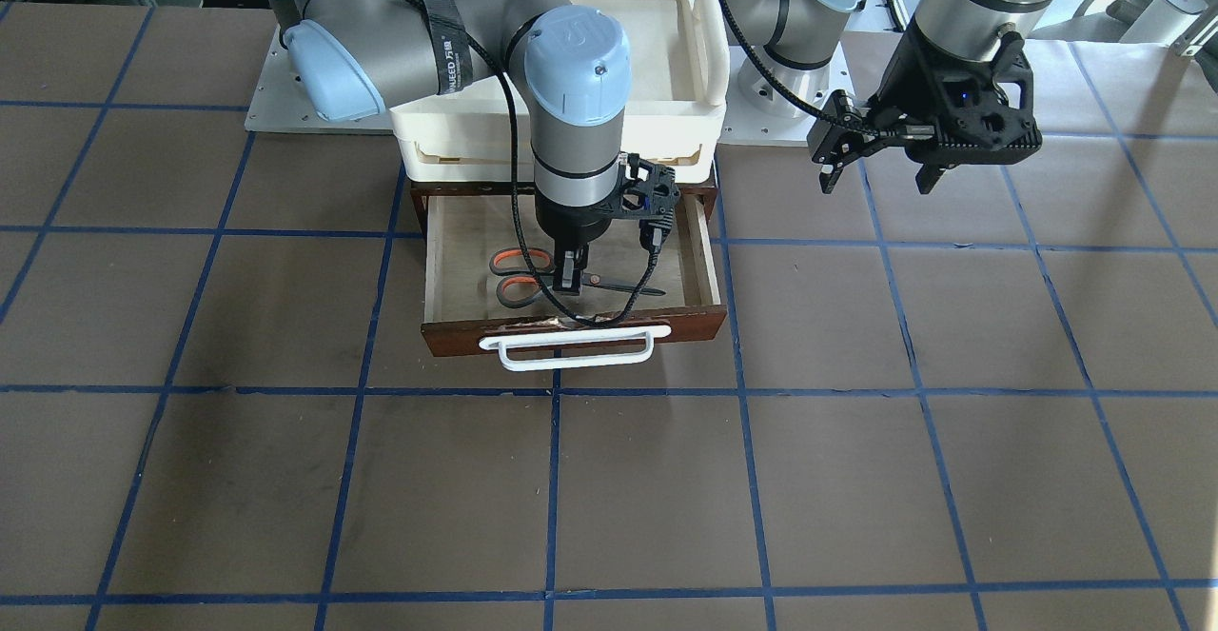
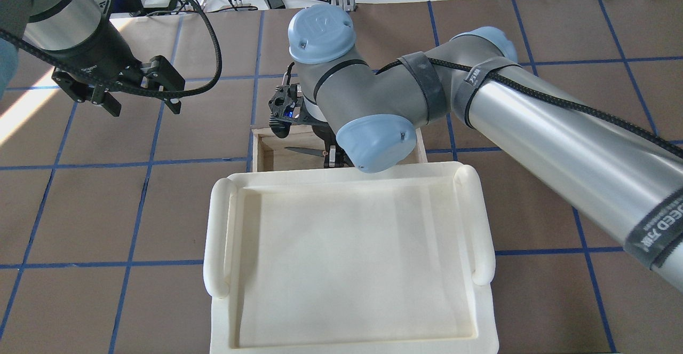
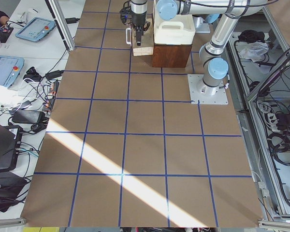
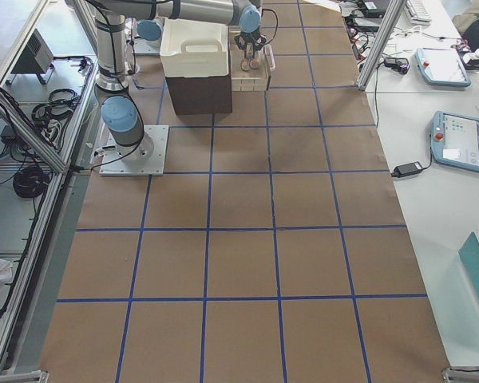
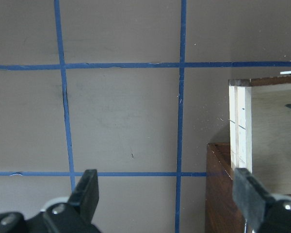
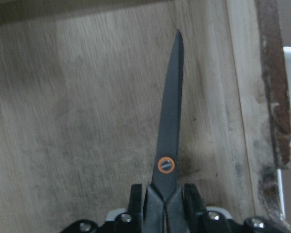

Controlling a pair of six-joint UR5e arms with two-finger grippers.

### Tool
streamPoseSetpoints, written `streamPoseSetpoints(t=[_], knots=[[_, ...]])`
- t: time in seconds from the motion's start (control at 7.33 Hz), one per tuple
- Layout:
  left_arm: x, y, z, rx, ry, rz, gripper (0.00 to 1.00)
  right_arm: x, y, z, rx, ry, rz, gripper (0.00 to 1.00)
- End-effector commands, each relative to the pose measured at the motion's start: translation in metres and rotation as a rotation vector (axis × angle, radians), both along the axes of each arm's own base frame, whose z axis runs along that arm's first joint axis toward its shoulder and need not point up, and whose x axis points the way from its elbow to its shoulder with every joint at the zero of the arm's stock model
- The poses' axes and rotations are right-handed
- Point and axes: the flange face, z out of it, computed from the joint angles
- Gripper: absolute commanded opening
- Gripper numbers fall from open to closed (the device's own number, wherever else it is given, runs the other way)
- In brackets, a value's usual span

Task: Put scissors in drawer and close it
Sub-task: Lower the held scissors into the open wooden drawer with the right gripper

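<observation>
The scissors [image 1: 519,274] are held in the open drawer [image 1: 706,260], orange-red and black handles toward the view's left, dark blades [image 6: 169,136] over the pale plywood floor. My right gripper [image 1: 568,279] reaches down into the drawer and its fingers [image 6: 136,196] are shut on the scissors just behind the pivot. The blade tip also shows in the overhead view [image 2: 301,151]. The drawer's dark front carries a white bar handle [image 1: 571,350]. My left gripper [image 1: 877,179] hangs open and empty above the table beside the drawer, whose corner shows in the left wrist view [image 5: 242,131].
A cream-white plastic tray [image 2: 219,236] sits on top of the dark wooden cabinet behind the drawer. The right arm's elbow [image 2: 373,135] hides most of the drawer from overhead. Brown paper with blue tape lines covers the table.
</observation>
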Motion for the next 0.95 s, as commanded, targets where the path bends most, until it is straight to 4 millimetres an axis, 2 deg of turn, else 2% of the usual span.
streamPoseSetpoints(t=[0.0,0.41,0.82], knots=[[0.0000,0.0006,0.0006,0.000,0.000,0.000,1.00,-0.0009,0.0005,-0.0089,0.011,0.017,0.006,0.00],[-0.0006,0.0009,-0.0001,0.001,-0.001,0.000,1.00,0.0003,-0.0015,-0.0188,0.010,0.014,0.010,0.00],[0.0018,0.0049,0.0026,0.001,-0.002,-0.003,1.00,0.0008,-0.0023,-0.0180,0.002,0.009,0.007,0.00]])
